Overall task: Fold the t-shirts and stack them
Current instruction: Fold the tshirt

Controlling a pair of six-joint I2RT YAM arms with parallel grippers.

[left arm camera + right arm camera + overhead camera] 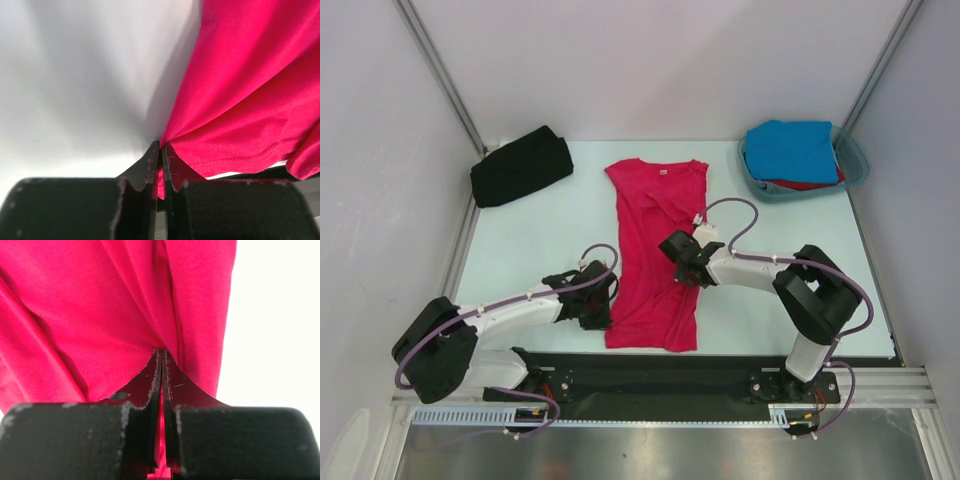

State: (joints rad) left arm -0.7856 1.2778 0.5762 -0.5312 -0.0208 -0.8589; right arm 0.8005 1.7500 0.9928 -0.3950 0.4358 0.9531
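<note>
The crimson-pink t-shirt [655, 250] is showing one plain colour throughout, broken only by its small white neck label [662, 171]. The black t-shirt [520, 167] is showing solid black. The bright blue t-shirt [792, 150] and the red t-shirt [807, 184] are showing no pattern. The tub [858, 165] is showing translucent teal, and the table [540, 240] is showing pale mint.

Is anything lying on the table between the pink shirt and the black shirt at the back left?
Nothing visible. Only bare table separates the pink shirt from the black shirt; the teal tub sits on the opposite side.
</note>
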